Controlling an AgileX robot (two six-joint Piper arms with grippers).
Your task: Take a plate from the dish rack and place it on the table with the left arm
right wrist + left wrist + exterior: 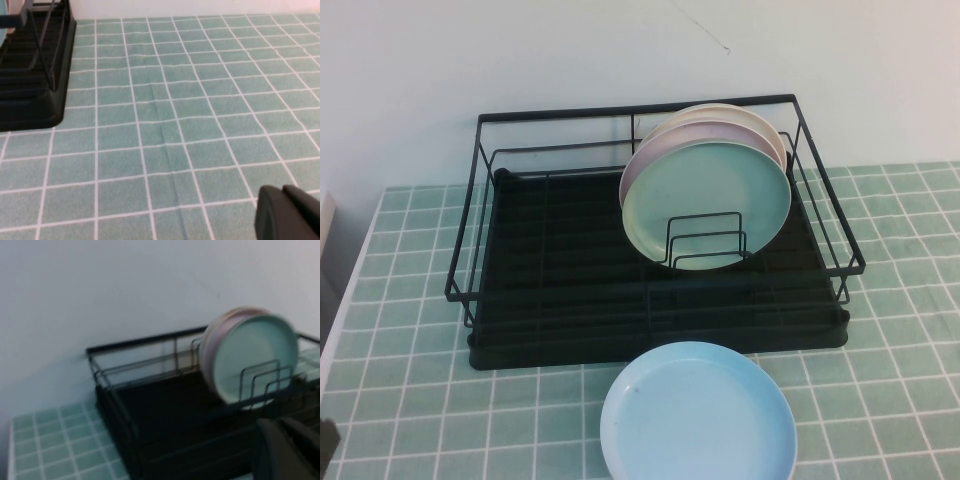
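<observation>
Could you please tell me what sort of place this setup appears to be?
Probably a kitchen counter, or a mock-up: a tiled table, a dish rack holding upright plates, and the plate lying flat before it. The left gripper and right gripper show at wrist-view edges.

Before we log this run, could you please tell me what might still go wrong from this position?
1. The plate lies flat on the table at its near edge, partly cut off in the high view; a nudge might push it off.
2. The left pincer hangs near the dish rack; pulling back carelessly could snag its wires.
3. The remaining plates lean upright against thin dividers and could topple if the rack is bumped.
The right pincer hovers over bare tiles.
</observation>
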